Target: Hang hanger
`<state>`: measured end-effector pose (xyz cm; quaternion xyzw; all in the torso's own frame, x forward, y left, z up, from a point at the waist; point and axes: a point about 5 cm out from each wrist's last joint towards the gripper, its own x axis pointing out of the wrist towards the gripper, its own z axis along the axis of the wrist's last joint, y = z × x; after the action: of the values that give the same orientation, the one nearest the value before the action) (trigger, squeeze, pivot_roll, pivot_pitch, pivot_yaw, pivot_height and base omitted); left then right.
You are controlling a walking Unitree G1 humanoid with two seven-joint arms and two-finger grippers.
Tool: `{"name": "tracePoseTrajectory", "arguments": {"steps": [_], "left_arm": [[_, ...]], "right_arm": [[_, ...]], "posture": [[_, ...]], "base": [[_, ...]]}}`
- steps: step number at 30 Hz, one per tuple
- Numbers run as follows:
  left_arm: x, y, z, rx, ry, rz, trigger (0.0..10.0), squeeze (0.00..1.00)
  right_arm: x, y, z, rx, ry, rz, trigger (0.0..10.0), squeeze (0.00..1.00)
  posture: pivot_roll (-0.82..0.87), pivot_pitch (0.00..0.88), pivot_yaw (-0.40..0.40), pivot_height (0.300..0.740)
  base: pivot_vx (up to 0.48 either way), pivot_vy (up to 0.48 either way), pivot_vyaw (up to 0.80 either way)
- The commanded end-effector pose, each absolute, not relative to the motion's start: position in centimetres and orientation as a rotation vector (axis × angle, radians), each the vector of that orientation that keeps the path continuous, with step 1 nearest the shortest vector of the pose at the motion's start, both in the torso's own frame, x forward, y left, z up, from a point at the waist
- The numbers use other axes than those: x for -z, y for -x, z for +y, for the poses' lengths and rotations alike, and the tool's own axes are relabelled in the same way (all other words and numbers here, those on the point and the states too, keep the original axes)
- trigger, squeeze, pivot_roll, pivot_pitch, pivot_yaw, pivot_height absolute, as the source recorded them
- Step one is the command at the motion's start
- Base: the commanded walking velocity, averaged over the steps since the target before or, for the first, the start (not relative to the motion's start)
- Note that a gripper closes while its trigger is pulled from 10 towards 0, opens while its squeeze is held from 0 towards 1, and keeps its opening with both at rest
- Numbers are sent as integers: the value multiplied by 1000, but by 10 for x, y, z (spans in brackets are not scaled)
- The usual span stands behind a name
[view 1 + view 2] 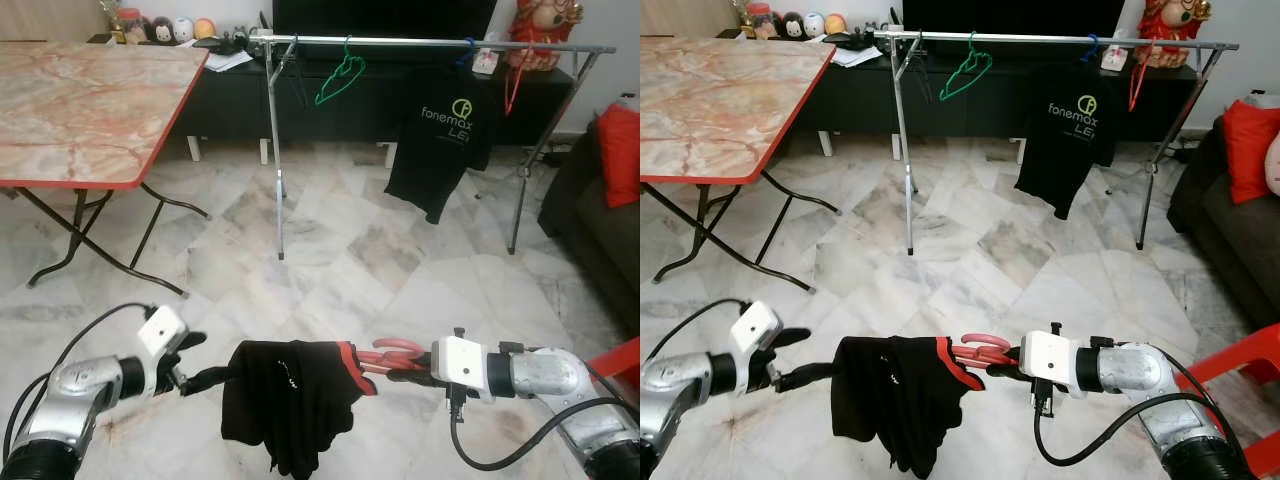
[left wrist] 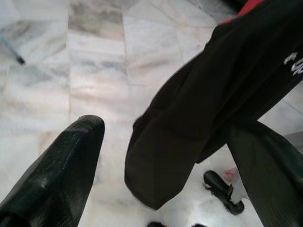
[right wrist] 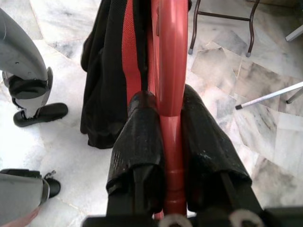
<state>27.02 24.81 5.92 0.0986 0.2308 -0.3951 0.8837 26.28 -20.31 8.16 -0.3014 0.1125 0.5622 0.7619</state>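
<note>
A pink-red hanger carries a black garment with red trim, held low over the marble floor in front of me. My right gripper is shut on the hanger's neck, and its fingers press both sides of the red bar. My left gripper is open at the garment's other side, its lower finger reaching to the cloth's edge. In the left wrist view the garment hangs between the spread fingers. A metal clothes rail stands across the room, far from both grippers.
The rail holds a green hanger, a black T-shirt and a red hanger. A marble-top folding table is at the left, a dark sofa with a red cushion at the right, and a red chair by my right arm.
</note>
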Motion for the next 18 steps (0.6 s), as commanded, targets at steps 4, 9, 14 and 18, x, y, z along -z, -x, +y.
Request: {"name": "tracePoseTrajectory", "arguments": {"steps": [4, 9, 14, 18], "left_arm": [[-59, -271, 250, 819, -232, 477, 10000, 1000], [-32, -260, 237, 867, -189, 565, 10000, 0], [-13, -252, 210, 972, -89, 633, 10000, 0], [-9, -256, 195, 1005, -107, 627, 10000, 0]], "right_arm": [[-94, -266, -207, -1194, 647, 194, 0, 0], [-97, -267, -205, -1196, 636, 177, 0, 0], [-103, -268, -204, -1197, 636, 161, 0, 0], [-106, -268, -203, -1200, 639, 153, 0, 0]], "posture": [[-109, 0, -38, 740], [-115, 0, -45, 740], [-127, 0, -47, 740], [-132, 0, -51, 740]], "base": [[0, 0, 0], [0, 0, 0], [0, 0, 0], [0, 0, 0]]}}
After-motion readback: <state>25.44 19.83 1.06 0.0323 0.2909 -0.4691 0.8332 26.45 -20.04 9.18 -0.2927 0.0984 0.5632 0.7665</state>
